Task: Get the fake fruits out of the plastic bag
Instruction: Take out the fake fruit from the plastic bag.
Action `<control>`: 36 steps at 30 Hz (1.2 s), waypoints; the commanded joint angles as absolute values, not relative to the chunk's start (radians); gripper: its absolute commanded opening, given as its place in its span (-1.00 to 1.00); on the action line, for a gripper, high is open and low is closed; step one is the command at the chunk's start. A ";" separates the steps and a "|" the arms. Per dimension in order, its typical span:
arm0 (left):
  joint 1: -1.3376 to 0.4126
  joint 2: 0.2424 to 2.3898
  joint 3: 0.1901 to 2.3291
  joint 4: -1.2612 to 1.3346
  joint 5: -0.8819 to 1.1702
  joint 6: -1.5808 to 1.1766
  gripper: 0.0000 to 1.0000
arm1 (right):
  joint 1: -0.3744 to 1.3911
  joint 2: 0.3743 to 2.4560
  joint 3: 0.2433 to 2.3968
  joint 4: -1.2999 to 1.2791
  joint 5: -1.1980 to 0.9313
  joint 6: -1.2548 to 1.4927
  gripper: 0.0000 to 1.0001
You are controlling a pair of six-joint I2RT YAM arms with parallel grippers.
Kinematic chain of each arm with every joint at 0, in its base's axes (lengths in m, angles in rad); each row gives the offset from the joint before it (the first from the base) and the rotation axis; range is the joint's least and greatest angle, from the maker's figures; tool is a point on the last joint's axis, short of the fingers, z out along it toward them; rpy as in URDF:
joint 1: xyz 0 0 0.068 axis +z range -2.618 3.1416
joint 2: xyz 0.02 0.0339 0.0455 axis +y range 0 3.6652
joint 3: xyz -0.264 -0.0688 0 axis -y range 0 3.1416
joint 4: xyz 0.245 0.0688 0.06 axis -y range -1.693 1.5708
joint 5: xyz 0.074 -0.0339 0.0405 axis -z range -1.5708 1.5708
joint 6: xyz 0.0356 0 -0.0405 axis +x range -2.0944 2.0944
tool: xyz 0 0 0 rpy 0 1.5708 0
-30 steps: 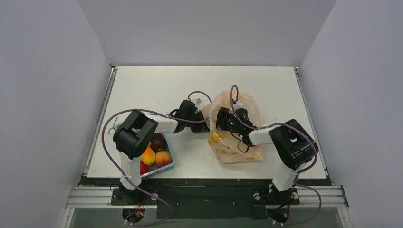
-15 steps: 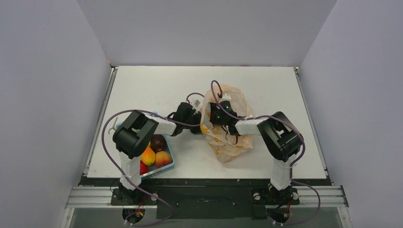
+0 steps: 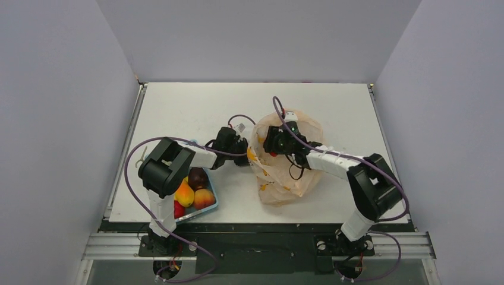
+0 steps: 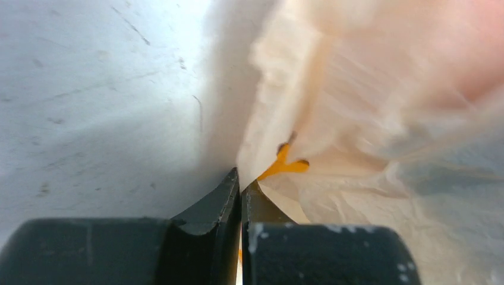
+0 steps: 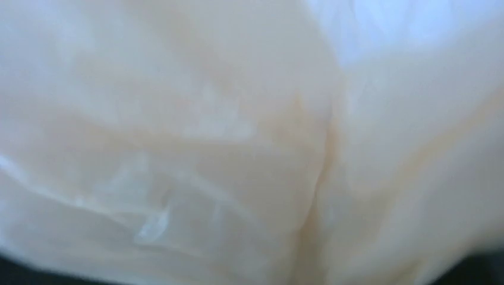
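**Right hand deep in the bag, left hand pinching its edge**

The white tabletop (image 3: 196, 107) carries everything. The largest thing on it is the plastic bag (image 3: 291, 178), a crumpled peach-coloured heap right of centre. Its long axis runs roughly from the far side toward the arms' bases.

At the near left sits a blue basket (image 3: 215, 202), well apart from the bag, under the left arm's elbow. It holds several fruits (image 3: 193, 187): a dark purple one, a yellow-orange one and redder ones beside them.

The left hand (image 3: 242, 153) reaches in from the left, so the bag lies directly to its right. In the left wrist view its fingers are pressed together on a fold of the film at the bag's left edge, low over the tabletop.

The right hand (image 3: 270, 147) is the one nearer any contents: it is sunk into the bag's far half, wrapped in film. Its own camera shows only blurred pale plastic, so whether it is open, closed or carrying anything cannot be told. A red fruit can be made out inside the bag.

Judging by this, the next move turns on the right hand, with the left anchoring the edge.
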State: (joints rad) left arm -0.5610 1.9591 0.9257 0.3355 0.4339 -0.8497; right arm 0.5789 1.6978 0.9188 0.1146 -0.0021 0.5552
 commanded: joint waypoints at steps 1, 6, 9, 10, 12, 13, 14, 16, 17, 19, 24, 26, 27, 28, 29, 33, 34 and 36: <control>-0.524 1.948 0.891 0.227 0.350 -0.814 -1.00 | 0.552 1.498 0.920 0.035 -0.029 0.482 -1.00; -0.519 1.951 0.939 0.194 0.338 -0.797 -1.00 | 0.537 1.374 0.860 0.003 -0.073 0.495 -1.00; -0.516 1.960 0.986 0.152 0.329 -0.778 -1.00 | 0.527 1.287 0.828 -0.031 -0.091 0.501 -1.00; -0.513 1.967 0.998 0.133 0.327 -0.772 -1.00 | 0.527 1.270 0.825 -0.038 -0.098 0.501 -1.00; -0.505 1.980 1.038 0.092 0.324 -0.744 -1.00 | 0.516 1.220 0.820 -0.057 -0.117 0.507 -1.00; -0.502 1.985 1.067 0.075 0.322 -0.735 -1.00 | 0.509 1.192 0.814 -0.061 -0.136 0.515 -1.00; -0.496 1.990 1.080 0.045 0.314 -0.723 -1.00 | 0.506 1.180 0.812 -0.064 -0.147 0.521 -1.00; -0.490 1.988 1.114 0.020 0.312 -0.710 -1.00 | 0.497 1.156 0.807 -0.071 -0.190 0.527 -1.00; -0.489 1.984 1.128 0.017 0.311 -0.709 -1.00 | 0.494 1.157 0.801 -0.076 -0.217 0.523 -1.00; -0.487 1.971 1.143 0.014 0.315 -0.707 -1.00 | 0.493 1.167 0.782 -0.073 -0.238 0.515 -0.87; -0.488 1.921 1.118 0.133 0.402 -0.761 -1.00 | 0.491 1.244 0.737 -0.024 -0.254 0.521 -0.75; -0.491 1.891 1.048 0.273 0.467 -0.818 -0.85 | 0.492 1.276 0.734 0.004 -0.246 0.512 -0.72; -0.491 1.870 0.994 0.318 0.496 -0.838 -0.75 | 0.490 1.287 0.733 0.021 -0.232 0.503 -0.69; -0.491 1.860 0.966 0.402 0.505 -0.881 -0.54 | 0.489 1.316 0.735 0.024 -0.223 0.498 -0.67; -0.491 1.839 0.913 0.440 0.519 -0.899 -0.44 | 0.489 1.332 0.742 0.028 -0.212 0.485 -0.64; -0.492 1.770 0.787 0.549 0.526 -0.965 -0.14 | 0.480 1.446 0.775 0.032 -0.195 0.456 -0.55; -0.492 1.756 0.760 0.541 0.527 -0.964 -0.10 | 0.477 1.474 0.784 0.035 -0.183 0.448 -0.53; -0.492 1.705 0.719 0.509 0.527 -0.947 -0.05 | 0.476 1.509 0.793 0.032 -0.167 0.437 -0.45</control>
